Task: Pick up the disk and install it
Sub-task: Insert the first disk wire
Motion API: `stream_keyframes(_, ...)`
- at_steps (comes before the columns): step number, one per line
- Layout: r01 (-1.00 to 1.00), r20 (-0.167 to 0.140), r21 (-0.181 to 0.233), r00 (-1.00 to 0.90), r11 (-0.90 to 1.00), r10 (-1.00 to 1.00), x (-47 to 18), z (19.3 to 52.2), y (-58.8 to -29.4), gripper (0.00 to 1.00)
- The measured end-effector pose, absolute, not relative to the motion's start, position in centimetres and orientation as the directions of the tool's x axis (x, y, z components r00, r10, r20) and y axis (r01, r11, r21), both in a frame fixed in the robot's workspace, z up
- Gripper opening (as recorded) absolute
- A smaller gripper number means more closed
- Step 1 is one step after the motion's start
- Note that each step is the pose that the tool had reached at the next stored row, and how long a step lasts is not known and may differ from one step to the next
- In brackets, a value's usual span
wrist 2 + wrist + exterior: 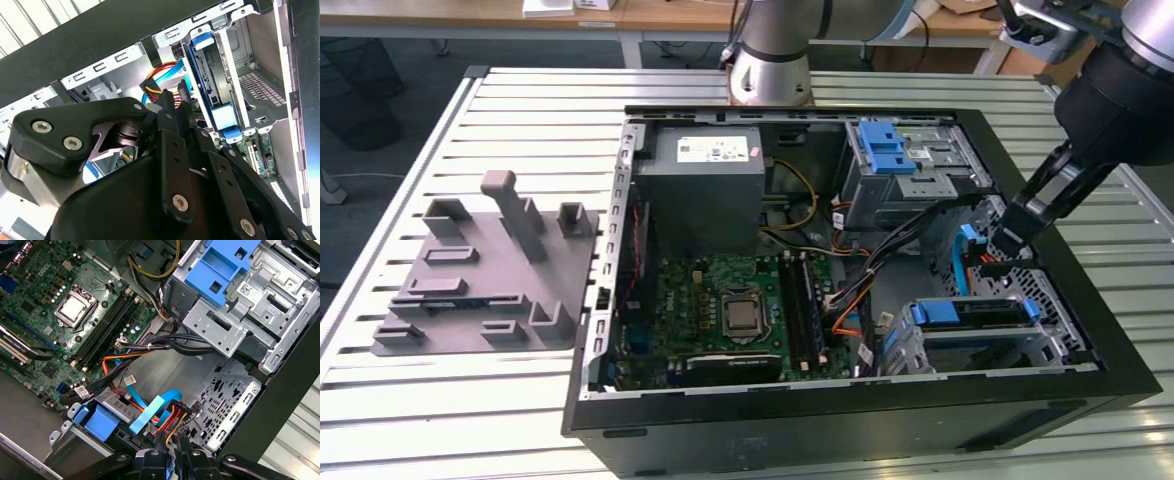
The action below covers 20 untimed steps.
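Jaws clenched on connector [176,427] of red-yellow cable | gripper [1007,245] inside case [1067,250] | disk [974,312] seated in bay, close beside

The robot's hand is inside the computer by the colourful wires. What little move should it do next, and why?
Probably ease the gripper a little toward the disk. The disk already sits in its bay, in its blue bracket, and the plug with red and yellow wires is right at the gripper's tip, beside the disk's end but seemingly not yet pushed in.
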State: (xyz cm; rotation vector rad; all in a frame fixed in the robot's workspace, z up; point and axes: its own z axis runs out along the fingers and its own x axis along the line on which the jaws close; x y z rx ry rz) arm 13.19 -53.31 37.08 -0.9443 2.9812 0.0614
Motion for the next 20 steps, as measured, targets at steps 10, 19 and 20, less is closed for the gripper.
stream_keyframes(10,-0.579,-0.025,0.033,-0.815,0.814,-0.579,13.18,37.08,-53.37,0.24)
stream_keyframes(19,-0.669,-0.025,0.033,-0.743,0.742,-0.669,13.17,36.97,-53.49,0.24)
stream_keyframes(20,-0.672,-0.025,0.033,-0.74,0.74,-0.672,13.17,36.96,-53.6,0.24)
